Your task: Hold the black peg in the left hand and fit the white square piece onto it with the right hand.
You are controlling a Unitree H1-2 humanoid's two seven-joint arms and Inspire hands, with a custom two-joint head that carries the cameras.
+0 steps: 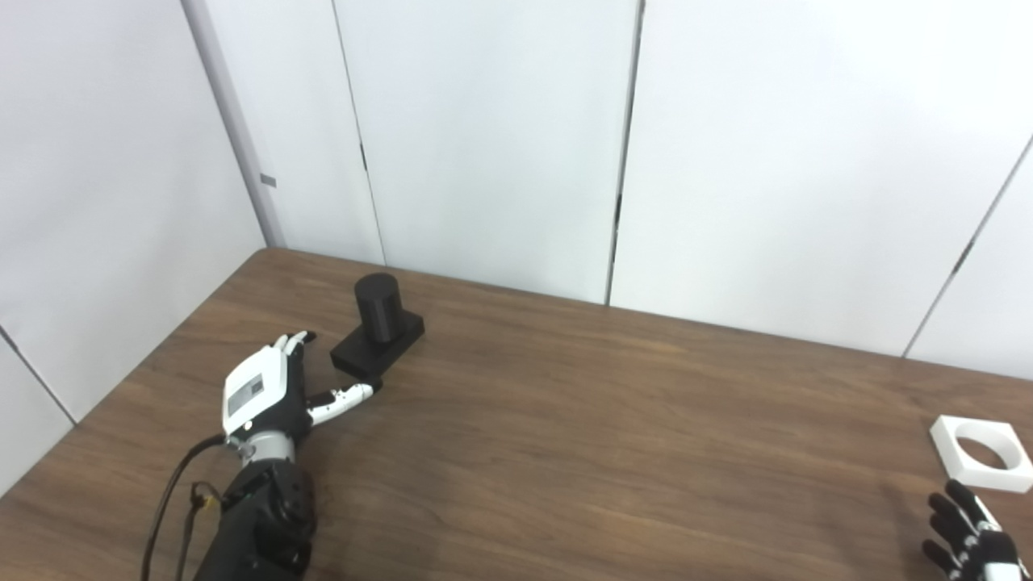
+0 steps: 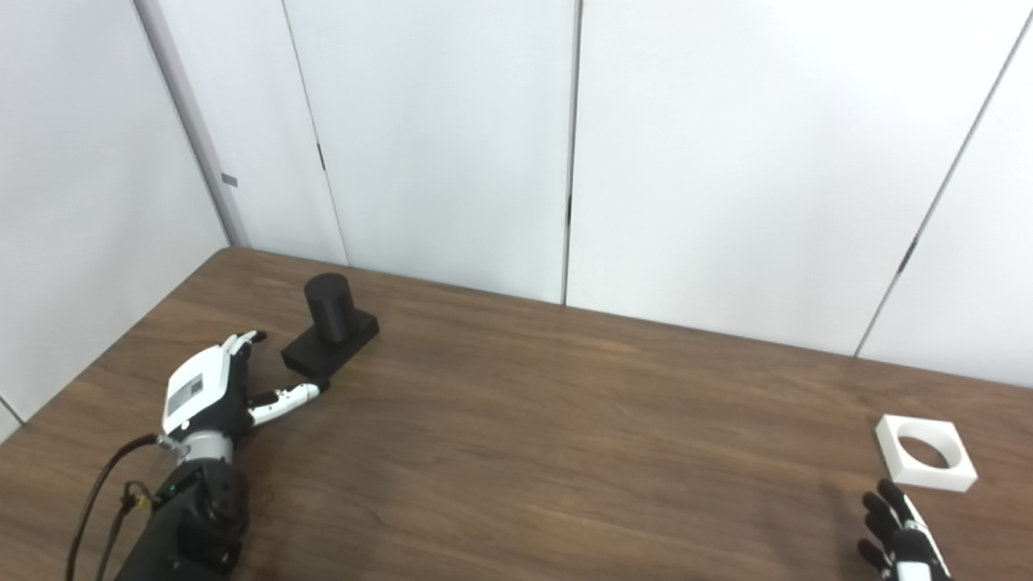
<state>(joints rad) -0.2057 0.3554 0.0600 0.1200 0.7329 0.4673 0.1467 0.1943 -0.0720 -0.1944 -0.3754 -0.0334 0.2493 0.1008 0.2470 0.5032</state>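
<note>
Right robot hand (image 2: pixel 900 537), fingers spread, empty, sits just near of the white square piece (image 2: pixel 925 452); left robot hand (image 1: pixel 270 387), open, lies just near-left of the upright black peg (image 1: pixel 378 327).

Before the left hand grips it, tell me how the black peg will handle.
The black peg looks rigid, probably moulded or printed plastic, so likely light. Its flat rectangular base should resist rolling, though a push high on the upright cylinder might tip it. The left robot hand sits open beside it.
</note>
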